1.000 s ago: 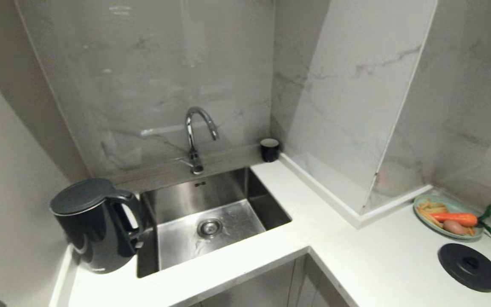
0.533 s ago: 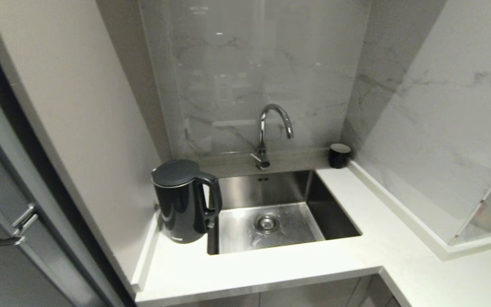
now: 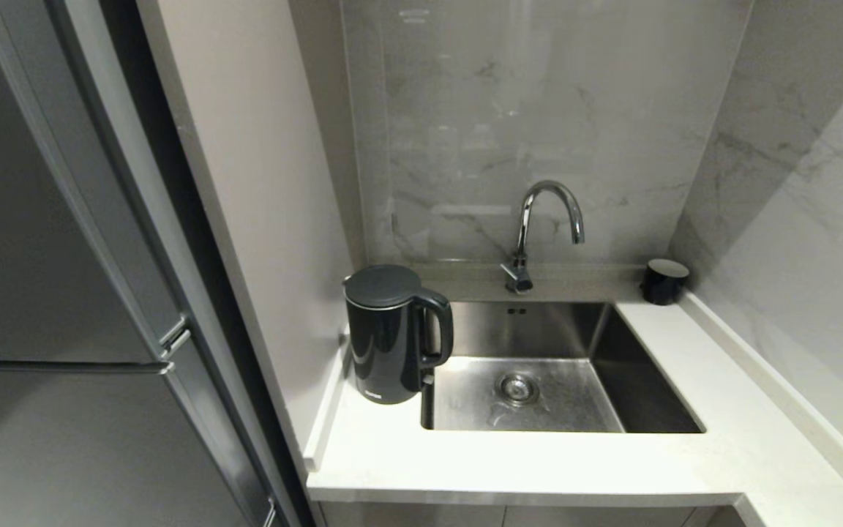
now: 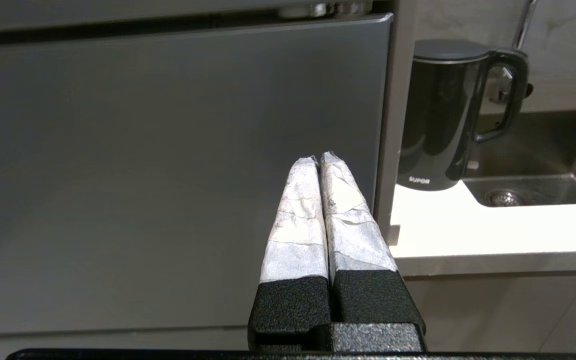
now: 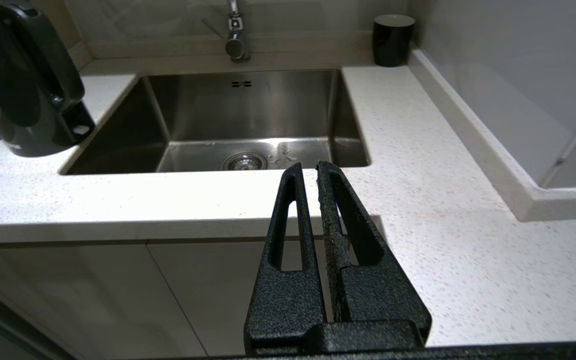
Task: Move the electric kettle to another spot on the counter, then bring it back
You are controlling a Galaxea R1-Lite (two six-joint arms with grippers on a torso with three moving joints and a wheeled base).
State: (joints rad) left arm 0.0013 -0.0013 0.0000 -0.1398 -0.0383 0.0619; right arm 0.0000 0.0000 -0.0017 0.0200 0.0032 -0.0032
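The electric kettle point(image 3: 391, 335) is glossy black with small white lettering near its bottom, and the cup point(image 3: 664, 281) is black too. The surface point(image 5: 433, 165) under the black right claw point(image 5: 309, 168) is white with faint speckles. The left claw point(image 4: 319, 161) has whitish-grey wrapped fingers point(image 4: 298, 220) before a dark grey fridge point(image 4: 168, 165).

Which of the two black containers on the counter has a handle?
The electric kettle, left of the sink, with a loop handle; the small black cup in the back corner has none.
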